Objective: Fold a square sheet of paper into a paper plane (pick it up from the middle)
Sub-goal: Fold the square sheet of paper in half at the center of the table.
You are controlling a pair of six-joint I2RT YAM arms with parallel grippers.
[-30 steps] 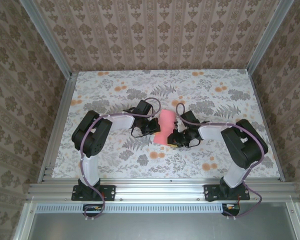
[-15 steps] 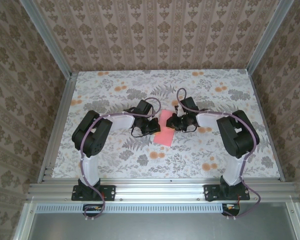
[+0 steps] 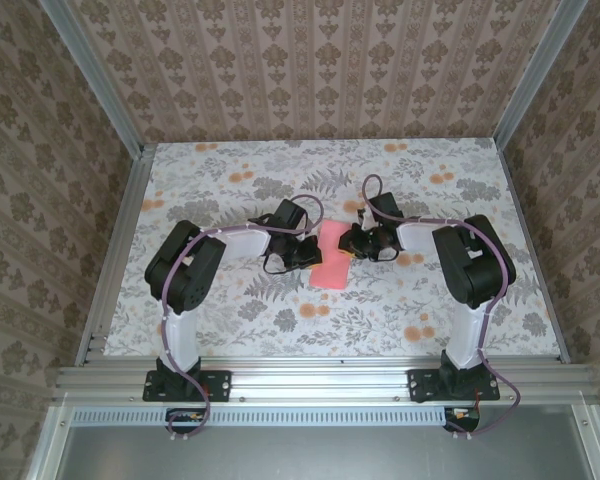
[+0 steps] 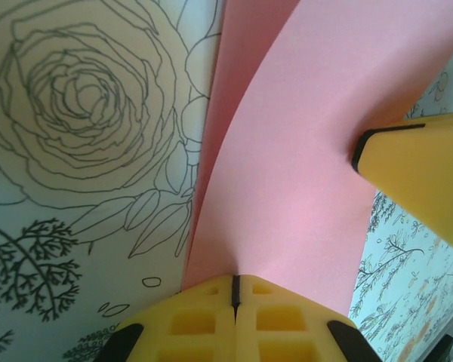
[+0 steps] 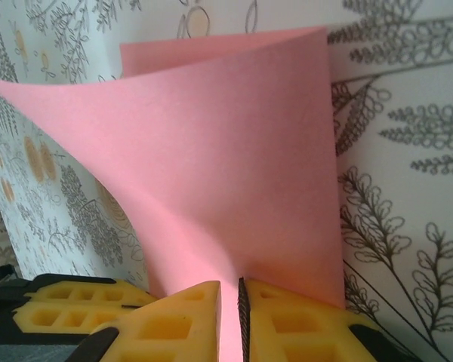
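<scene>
my left arm (image 3: 185,265): elbow out left, forearm reaching inward | my left tool (image 3: 306,252): fingers pressed together, pinching the pink sheet of paper (image 3: 330,266) | my right arm (image 3: 472,262): elbow out right, forearm inward | my right tool (image 3: 350,244): fingers a slit apart, sliding along the same sheet | tools face each other, close

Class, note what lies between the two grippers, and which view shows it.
The square sheet of paper spans from the left gripper to the right gripper, pinched by the left one; the top external view shows it.

Left gripper (image 4: 234,290): yellow jaws pressed together on the sheet's near edge.
Square sheet of paper (image 4: 309,166): pink, bowed.
Other yellow finger (image 4: 423,173): right side, against the sheet.
Tablecloth (image 4: 83,113): line-drawn flowers.
</scene>
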